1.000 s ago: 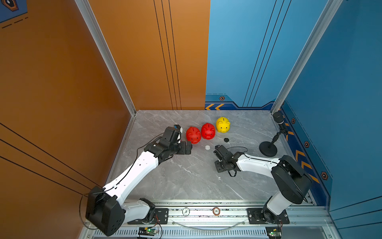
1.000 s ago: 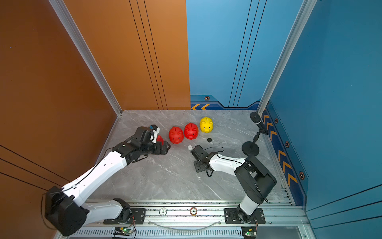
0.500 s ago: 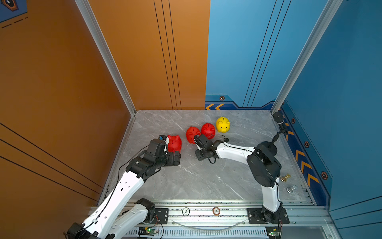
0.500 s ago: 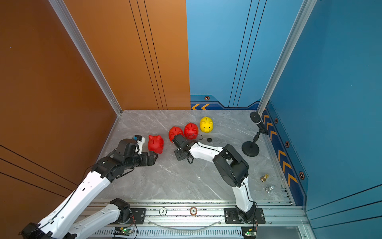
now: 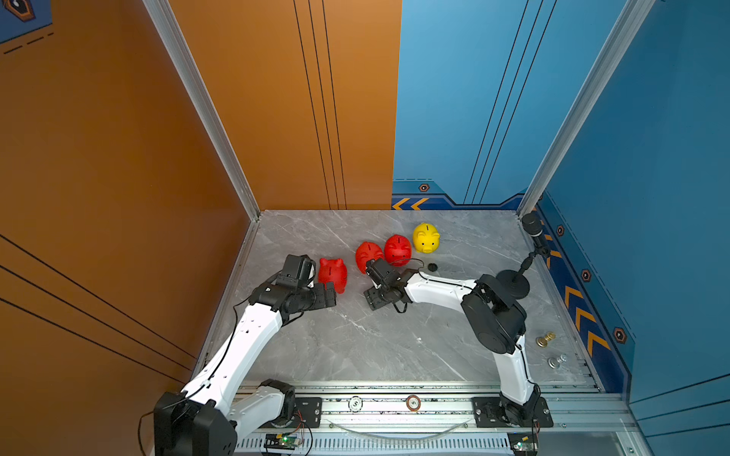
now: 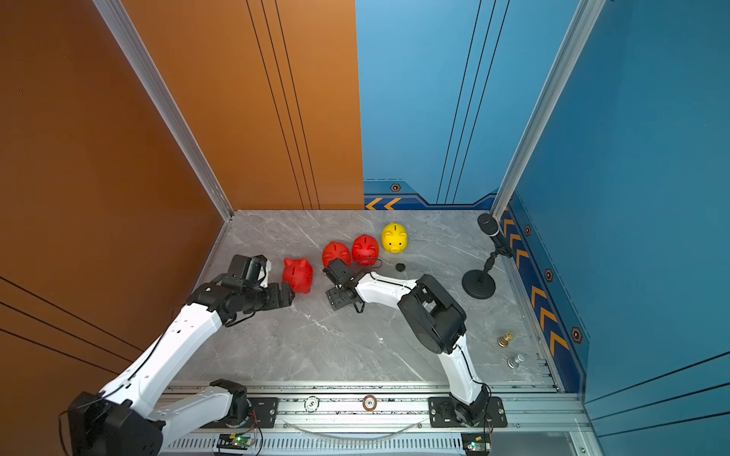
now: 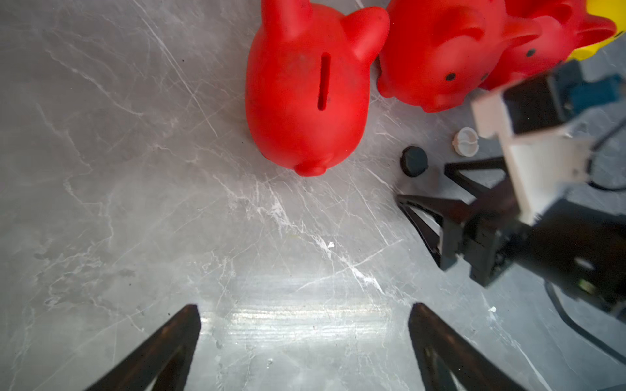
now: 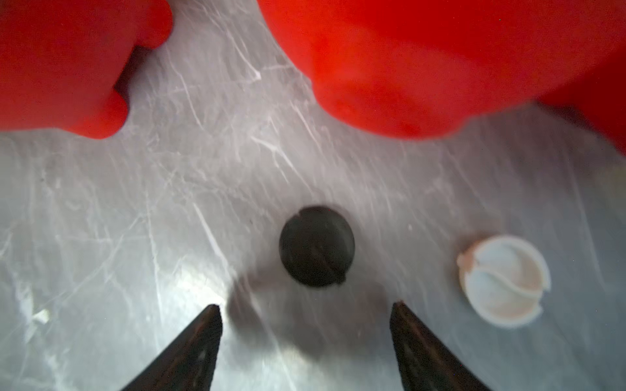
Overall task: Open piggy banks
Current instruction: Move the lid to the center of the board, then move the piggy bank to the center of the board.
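Left end effector (image 7: 305, 306): fingers spread apart and empty, held over bare marble-patterned counter (image 7: 135, 203) on the near side of the lone red piggy bank (image 7: 306, 98).

Right end effector (image 8: 305, 304): fingers likewise apart, gripping nothing, low over the counter. A black plug (image 8: 316, 246) lies flat just beyond the tips, touching neither. A white plug (image 8: 504, 281) lies beside it, apart from it. In both top views the right wrist covers these two plugs.

Lone red piggy bank (image 5: 333, 274) (image 6: 298, 274): upright on the counter, coin slot upward, left of centre and between the two end effectors. It is set apart from the other three.

Row of three, to the right of and farther back than the lone one:
- The middle red piggy bank (image 5: 368, 256) (image 6: 335, 254) stands just beyond the right wrist.
- The right red piggy bank (image 5: 398, 249) (image 6: 365, 248) stands close against the middle one.
- The yellow piggy bank (image 5: 426, 238) (image 6: 394, 237) is farthest back and rightmost, just beside the right red one.
- All three stand upright with their slots upward.

Second black plug (image 5: 433, 267) (image 6: 400, 267): on the counter, near side of the yellow piggy bank, just beyond the right forearm.

Microphone stand (image 5: 512, 284) (image 6: 478, 285): at the right edge of the counter, well apart from the piggy banks.
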You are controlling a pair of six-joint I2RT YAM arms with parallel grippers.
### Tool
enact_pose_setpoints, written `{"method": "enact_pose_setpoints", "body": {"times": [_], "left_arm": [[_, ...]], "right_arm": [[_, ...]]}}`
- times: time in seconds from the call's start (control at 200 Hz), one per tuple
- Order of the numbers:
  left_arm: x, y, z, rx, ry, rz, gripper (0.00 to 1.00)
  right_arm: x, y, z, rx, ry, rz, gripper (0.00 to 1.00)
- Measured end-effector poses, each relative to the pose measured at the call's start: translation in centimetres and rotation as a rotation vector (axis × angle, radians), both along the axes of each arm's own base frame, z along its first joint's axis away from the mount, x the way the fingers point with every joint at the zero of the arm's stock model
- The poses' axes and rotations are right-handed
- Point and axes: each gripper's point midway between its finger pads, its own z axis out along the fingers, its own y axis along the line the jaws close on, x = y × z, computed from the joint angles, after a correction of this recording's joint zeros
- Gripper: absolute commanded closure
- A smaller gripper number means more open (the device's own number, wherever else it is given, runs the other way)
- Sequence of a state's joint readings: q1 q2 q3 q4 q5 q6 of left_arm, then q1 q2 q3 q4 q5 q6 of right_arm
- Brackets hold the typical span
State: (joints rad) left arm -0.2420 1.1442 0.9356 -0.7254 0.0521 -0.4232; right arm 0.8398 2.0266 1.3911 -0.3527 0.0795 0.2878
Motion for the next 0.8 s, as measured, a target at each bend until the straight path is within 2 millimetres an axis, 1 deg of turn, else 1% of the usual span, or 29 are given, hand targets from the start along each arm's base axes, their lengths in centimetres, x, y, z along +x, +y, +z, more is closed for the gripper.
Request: {"method": "enact_pose_setpoints", "body": {"times": [0.1, 0.215, 0.25, 0.275, 0.476, 0.566, 0.691, 0.796], "left_arm": [[2.0, 0.0, 0.3, 0.004, 0.007, 0.016, 0.02], [5.1, -0.3, 0.8, 0.001, -0.001, 0.031, 0.02], [6.1, -0.3, 0.9, 0.002, -0.006, 0.037, 0.02], [6.8, -0.3, 0.9, 0.001, -0.009, 0.041, 0.02], [11.9, 0.8, -0.4, -0.002, -0.005, 0.090, 0.02], [14.1, 1.2, -1.2, -0.012, -0.003, 0.095, 0.03], [17.0, 0.4, -1.9, -0.056, -0.004, 0.060, 0.02], [19.3, -0.7, -2.0, -0.099, -0.016, 0.016, 0.02]], "right_arm": [[-1.2, -1.0, 2.1, 0.028, -0.024, 0.004, 0.10], [-2.2, -2.0, 4.4, 0.065, -0.057, 0.006, 0.08], [-2.5, -2.4, 4.9, 0.073, -0.064, 0.005, 0.03], [-2.8, -2.7, 5.0, 0.075, -0.066, 0.006, 0.00], [-5.4, -5.7, 6.0, 0.084, -0.075, 0.003, 0.00], [-6.3, -6.8, 6.8, 0.091, -0.088, -0.001, 0.00], [-6.7, -8.2, 8.0, 0.105, -0.115, -0.022, 0.00], [-6.7, -9.5, 8.3, 0.109, -0.118, -0.058, 0.00]]}}
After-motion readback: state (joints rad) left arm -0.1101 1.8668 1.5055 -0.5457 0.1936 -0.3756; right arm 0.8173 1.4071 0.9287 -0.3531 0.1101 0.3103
